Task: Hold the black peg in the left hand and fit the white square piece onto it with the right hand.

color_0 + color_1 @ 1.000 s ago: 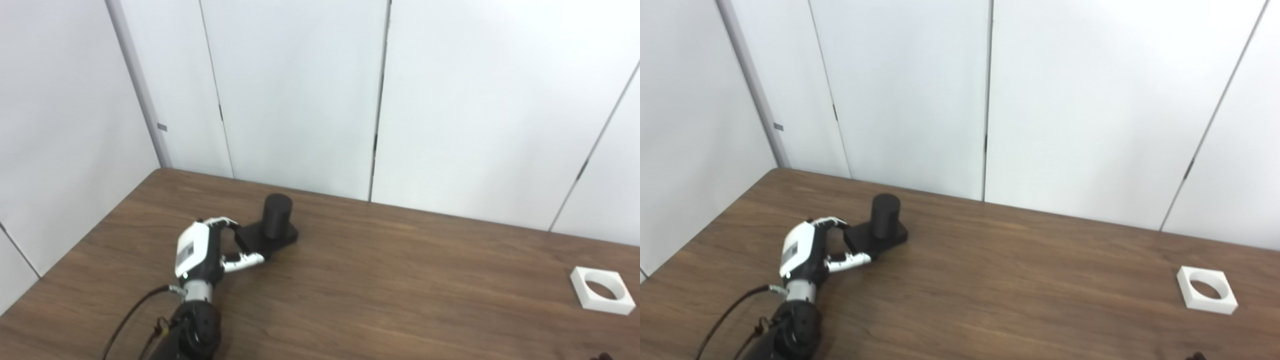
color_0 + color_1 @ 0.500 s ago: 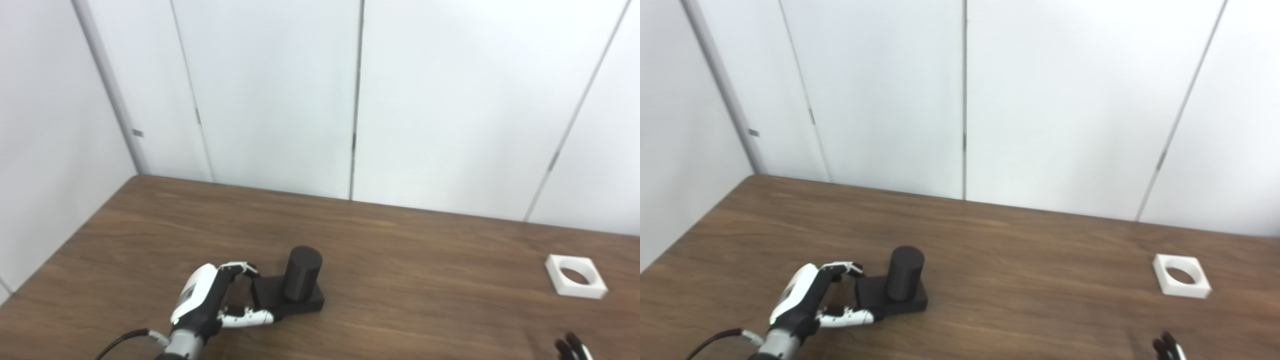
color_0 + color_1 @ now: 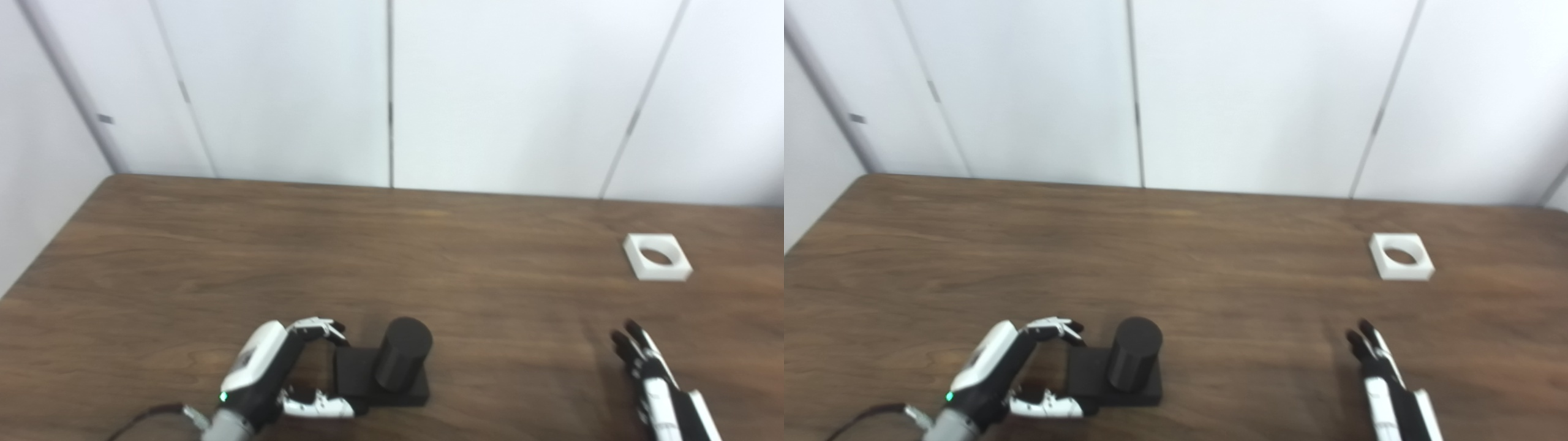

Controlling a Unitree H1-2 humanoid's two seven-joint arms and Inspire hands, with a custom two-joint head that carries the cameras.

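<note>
1. Our left hand point(image 3: 269, 373) sits near the worktop's front edge, fingers and thumb clamped on the left end of the black peg point(image 3: 392, 367), whose square base rests on the table point(image 3: 184, 257).
2. Our right hand point(image 3: 655, 386) rises from the front-right edge, fingers straight and apart, holding nothing.
3. The white square piece point(image 3: 657, 266) lies flat near the far right edge, well apart from both hands.

One black peg point(image 3: 401, 362) on its square base, near the front edge. One white square piece point(image 3: 657, 265) with a round hole, far right. Two robot hands: left hand point(image 3: 269, 373) beside the peg base, right hand point(image 3: 652, 383) at lower right. One wooden table point(image 3: 306, 245).
</note>
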